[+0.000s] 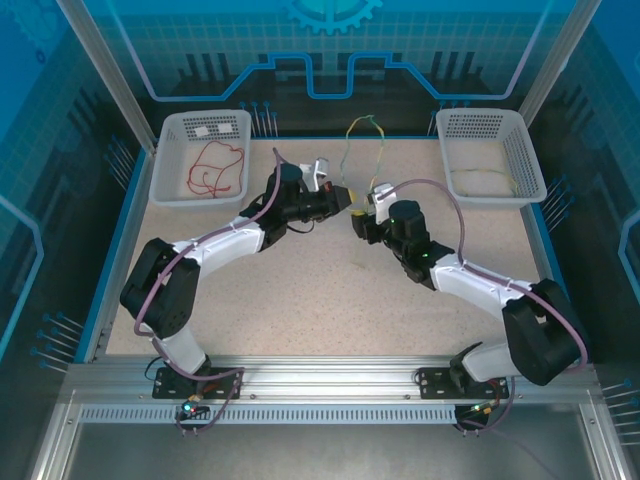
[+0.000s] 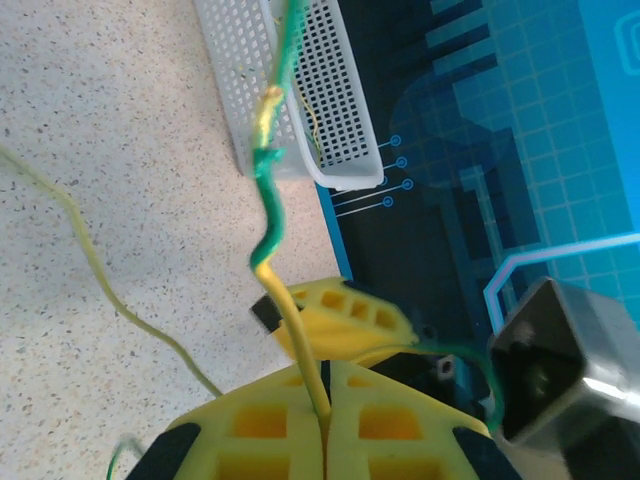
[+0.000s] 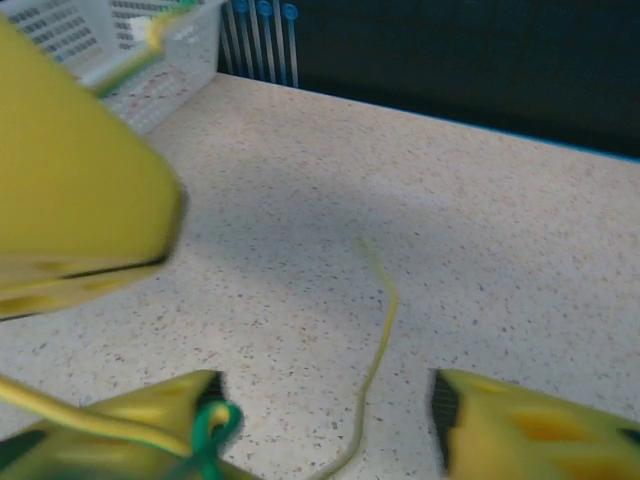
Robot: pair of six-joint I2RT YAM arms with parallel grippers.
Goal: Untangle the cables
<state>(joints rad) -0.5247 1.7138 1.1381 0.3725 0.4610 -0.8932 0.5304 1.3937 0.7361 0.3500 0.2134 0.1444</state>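
Note:
A single yellow and green cable rises over the far middle of the table. My left gripper is shut on a yellow part of it, which turns green further up. Just beside it, my right gripper is open. In the right wrist view its jaws stand apart and a green loop lies against the left finger. Above the table between the fingers hangs a loose yellow strand. A red cable lies in the left basket and a yellow cable in the right one.
A white basket stands at the far left and another white basket at the far right. Blue walls close in the table at the back and sides. Both arms reach toward the far middle, their grippers nearly touching.

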